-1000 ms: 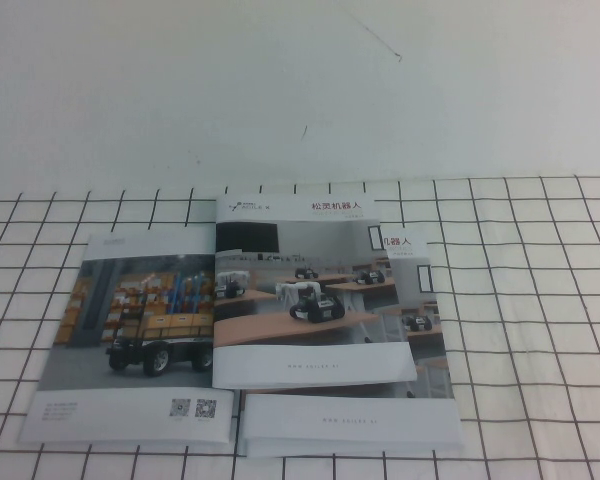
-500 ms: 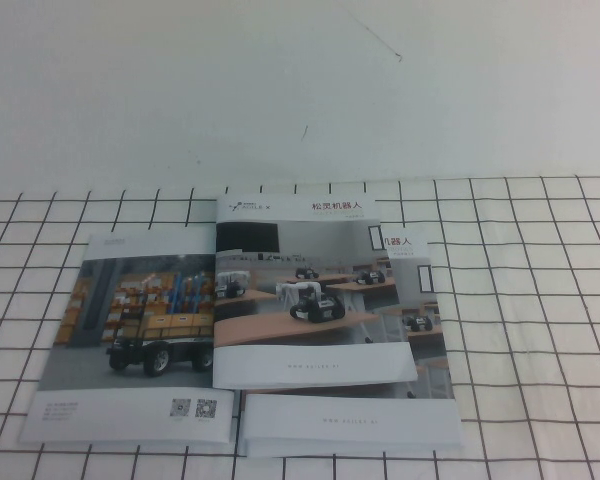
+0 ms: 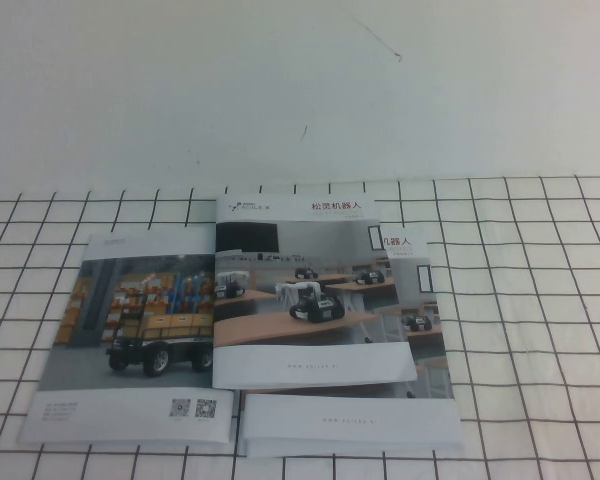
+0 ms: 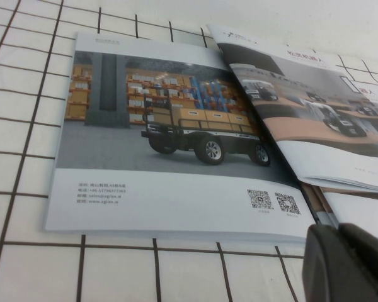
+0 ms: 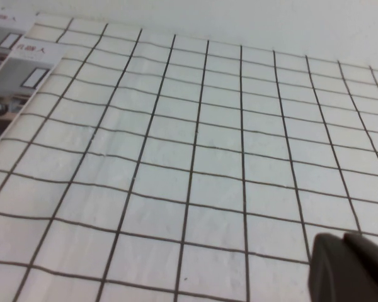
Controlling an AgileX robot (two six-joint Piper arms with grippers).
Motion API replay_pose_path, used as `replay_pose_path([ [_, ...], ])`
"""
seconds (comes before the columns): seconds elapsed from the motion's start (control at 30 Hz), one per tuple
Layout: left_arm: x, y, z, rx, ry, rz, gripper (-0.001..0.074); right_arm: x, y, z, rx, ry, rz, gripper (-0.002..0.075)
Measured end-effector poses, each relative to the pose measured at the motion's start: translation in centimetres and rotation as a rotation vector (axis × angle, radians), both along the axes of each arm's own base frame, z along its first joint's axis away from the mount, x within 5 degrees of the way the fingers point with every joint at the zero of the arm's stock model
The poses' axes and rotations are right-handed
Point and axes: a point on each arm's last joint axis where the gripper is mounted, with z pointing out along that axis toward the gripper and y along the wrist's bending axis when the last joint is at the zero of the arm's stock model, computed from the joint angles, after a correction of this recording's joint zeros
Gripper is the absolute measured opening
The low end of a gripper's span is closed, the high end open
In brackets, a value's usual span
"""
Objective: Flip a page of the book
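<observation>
Three closed books lie on the gridded cloth. The left one shows a warehouse cart robot with QR codes [image 3: 130, 335]. The middle one with small robots on wooden classroom desks lies on the right one, its lower edge slightly raised. In the left wrist view the warehouse book [image 4: 170, 132] and the middle one both show. My left gripper [image 4: 346, 245] is shut, hovering just off the books' near edges. My right gripper [image 5: 346, 251] is shut over bare cloth, to the right of the books. Neither gripper shows in the high view.
A white cloth with a black grid [image 3: 520, 300] covers the table in front of a plain white wall [image 3: 300, 80]. The books' right corners show at the edge of the right wrist view [image 5: 19, 69].
</observation>
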Motion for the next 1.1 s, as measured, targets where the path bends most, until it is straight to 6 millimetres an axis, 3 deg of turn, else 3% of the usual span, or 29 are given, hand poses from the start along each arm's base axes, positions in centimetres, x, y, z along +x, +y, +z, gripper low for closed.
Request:
replay_pose_path([
  [1.1,0.0,0.0,0.0,0.0,0.0,0.0,-0.0003,-0.01,-0.02,-0.01,-0.008,0.002,0.0,-0.0001],
])
